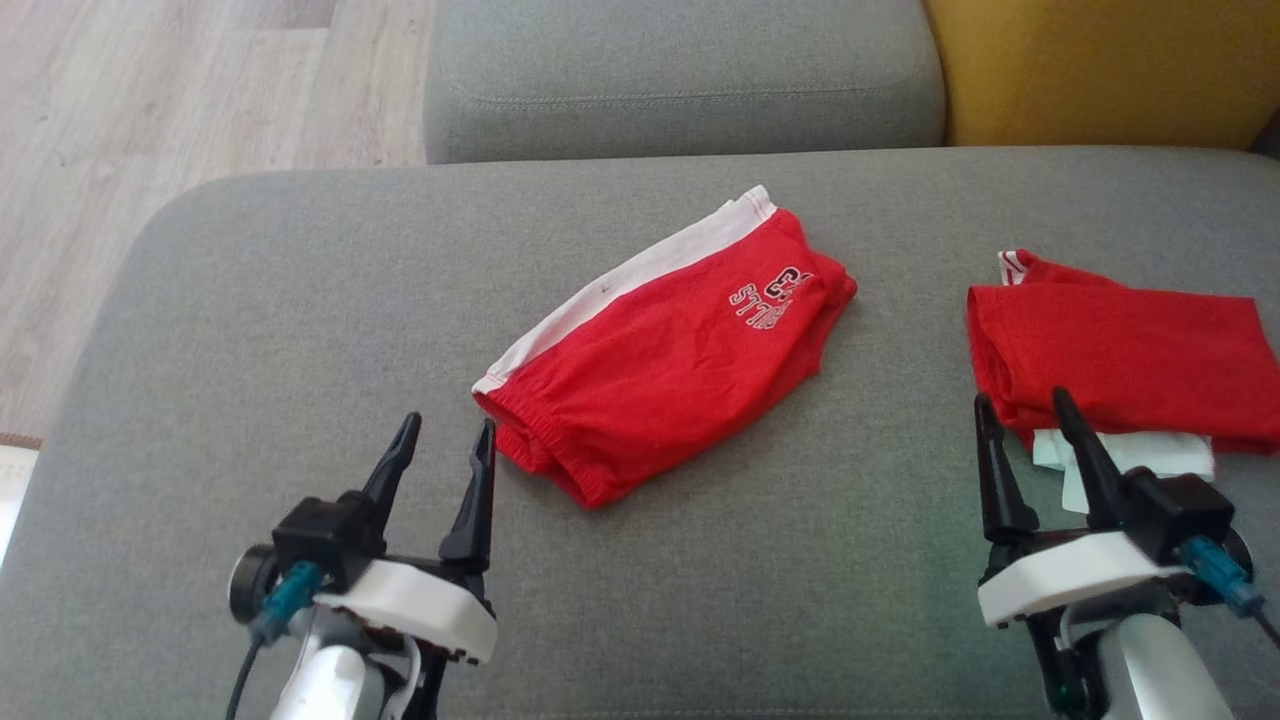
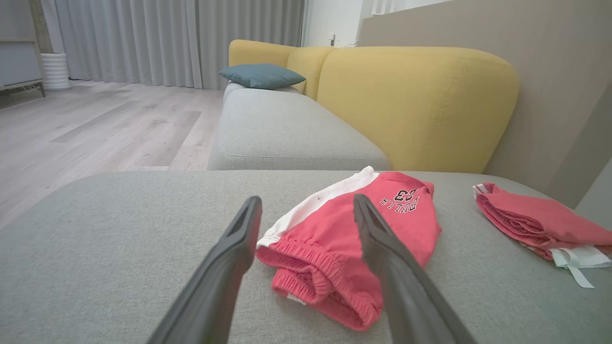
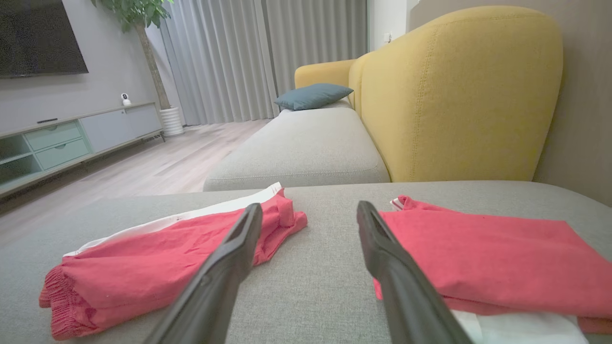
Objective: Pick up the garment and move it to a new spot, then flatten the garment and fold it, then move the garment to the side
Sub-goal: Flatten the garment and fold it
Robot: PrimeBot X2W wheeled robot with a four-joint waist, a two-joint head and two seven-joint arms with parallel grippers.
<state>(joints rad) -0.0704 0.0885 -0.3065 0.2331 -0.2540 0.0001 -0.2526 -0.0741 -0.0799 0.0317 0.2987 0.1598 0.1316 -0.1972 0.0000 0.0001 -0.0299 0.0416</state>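
Where the garment lies: red shorts (image 1: 670, 370) on the middle of the grey sofa seat (image 1: 300, 330), laid slantwise and doubled over, with nothing holding them.
Shorts detail: white side stripe along the far edge; gathered waistband at the near-left end; "BULLS 23" print at the far-right end, upside down in the head view.
Left hand (image 1: 449, 425): low at the near left, fingers apart and empty; its right fingertip is just beside the waistband end, and I cannot tell whether they touch.
Right hand (image 1: 1022, 398): low at the near right, fingers apart and empty; its tips are at the near edge of the folded red garment (image 1: 1120, 360), gripping nothing.
Folded red garment: at the right end of the seat, apart from the shorts with bare seat between; it rests on a white cloth (image 1: 1150, 455) that peeks out at its near side.
Beyond the seat: second grey seat (image 1: 680, 80), yellow backrest (image 1: 1090, 70), blue cushion (image 2: 262, 75), wooden floor (image 1: 150, 100) to the left.
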